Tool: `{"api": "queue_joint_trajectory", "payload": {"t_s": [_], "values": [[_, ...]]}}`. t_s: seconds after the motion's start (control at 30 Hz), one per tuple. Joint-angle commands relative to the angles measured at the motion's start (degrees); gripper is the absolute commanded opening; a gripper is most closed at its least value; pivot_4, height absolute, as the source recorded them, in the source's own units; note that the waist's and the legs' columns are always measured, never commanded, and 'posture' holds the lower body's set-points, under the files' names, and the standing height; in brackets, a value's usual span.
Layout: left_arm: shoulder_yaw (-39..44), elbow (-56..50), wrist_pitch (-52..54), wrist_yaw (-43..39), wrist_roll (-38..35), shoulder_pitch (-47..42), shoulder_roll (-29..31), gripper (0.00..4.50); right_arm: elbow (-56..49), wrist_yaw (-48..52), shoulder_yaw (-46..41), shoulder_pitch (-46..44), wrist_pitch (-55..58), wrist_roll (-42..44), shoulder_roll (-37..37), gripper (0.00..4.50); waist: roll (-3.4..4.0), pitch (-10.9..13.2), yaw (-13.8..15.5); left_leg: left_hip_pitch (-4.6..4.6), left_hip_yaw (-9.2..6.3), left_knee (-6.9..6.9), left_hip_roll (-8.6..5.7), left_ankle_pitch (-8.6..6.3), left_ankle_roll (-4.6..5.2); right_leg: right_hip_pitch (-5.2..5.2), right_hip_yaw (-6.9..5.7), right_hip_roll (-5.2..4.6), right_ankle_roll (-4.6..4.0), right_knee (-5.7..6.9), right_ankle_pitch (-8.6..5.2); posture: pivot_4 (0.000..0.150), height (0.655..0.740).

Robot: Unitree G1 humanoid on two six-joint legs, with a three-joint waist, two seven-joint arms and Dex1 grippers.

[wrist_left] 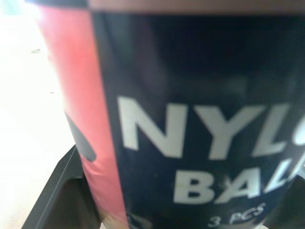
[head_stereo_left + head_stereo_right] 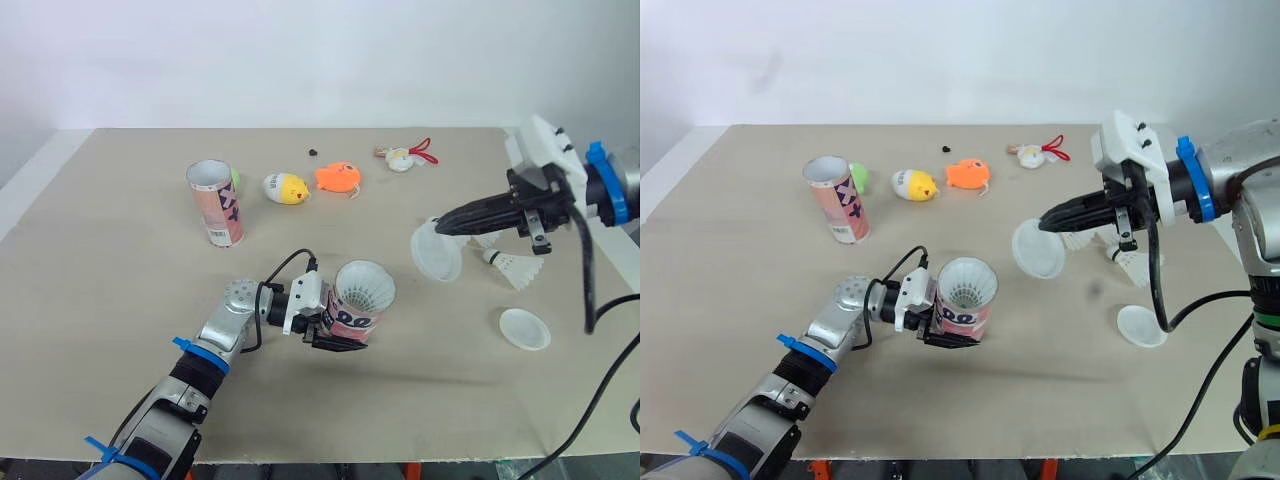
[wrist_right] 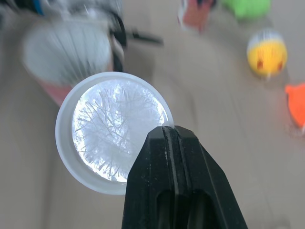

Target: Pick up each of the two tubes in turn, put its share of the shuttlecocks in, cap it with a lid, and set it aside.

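Tabletop, beige and matte, spreads under both my arms, and a plain white wall rises behind its far edge.

My left gripper is clamped around the lower part of the held tube. This red-and-black tube is tipped so that its open mouth faces up toward me. The white skirt of a shuttlecock sits in that mouth. In the left wrist view the tube's side shows white letters, NYL above BAL, on black beside a red stripe.

To the right of the held tube, near it but apart, my right gripper pinches the rim of a translucent white lid. Its fingers are closed on the lid, which hangs above the table.

Farther right of the held tube a loose shuttlecock lies on its side. A second lid lies flat on the table, nearer me than that shuttlecock.

Beyond the held tube and to its left, the second tube stands upright with its mouth open, and something green sits just behind it. Straight beyond the held tube a yellow toy and an orange toy sit side by side. Farther back and to the right lies a small white toy with a red loop. A small dark speck lies near the far edge.
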Motion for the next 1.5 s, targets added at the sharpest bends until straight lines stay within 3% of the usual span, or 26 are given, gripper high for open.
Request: {"api": "queue_joint_trajectory", "payload": {"t_s": [0.03, 0.47, 0.97, 1.2, 1.5], "values": [[-1.1, -0.3, 2.3, -1.1, 0.7, 0.0, 0.7, 3.24, -1.7, 1.9, 0.3, -3.0, 1.9, 2.6, 0.8, 0.03, 0.0, 0.0, 0.0, 0.0, -0.01, 0.0, 0.0, 0.0, 0.0, 0.0, 0.0, 0.0, 0.02, 0.0, 0.01, 0.15, 0.74], [-2.9, -3.5, 10.0, -3.6, 0.4, 1.2, 3.2, 3.24, -7.3, 1.9, 14.1, -8.8, -5.0, -5.9, 7.0, 0.03, 0.05, 0.0, -0.2, 0.04, -0.08, -0.16, 0.1, -0.1, 0.01, -0.02, -0.07, 0.13, -0.17, 0.03, -0.09, 0.15, 0.74], [-2.3, -2.2, 7.6, -3.4, 0.3, 0.1, 3.2, 3.24, -14.3, 1.3, 15.2, -10.9, -6.0, -7.2, 10.7, 0.03, 0.05, 0.0, -0.2, 0.05, -0.13, -0.17, 0.12, -0.12, 0.02, -0.01, -0.11, 0.15, -0.28, 0.04, -0.08, 0.15, 0.74], [-1.7, -2.1, 7.6, -3.4, 0.2, -0.3, 3.6, 3.24, -13.9, 0.4, 18.3, -9.0, -12.9, -14.2, 10.1, 0.03, 0.05, 0.0, -0.2, 0.05, -0.13, -0.17, 0.11, -0.12, 0.02, -0.01, -0.11, 0.15, -0.28, 0.04, -0.09, 0.15, 0.74], [-1.2, -1.7, 7.5, -3.4, 0.0, -0.8, 3.8, 3.24, -14.1, 3.1, 19.4, -8.6, -16.9, -16.2, 9.5, 0.03, 0.04, 0.0, -0.2, 0.1, -0.12, -0.15, 0.16, -0.12, 0.01, -0.01, -0.12, 0.19, -0.26, 0.05, -0.08, 0.15, 0.74]]}}
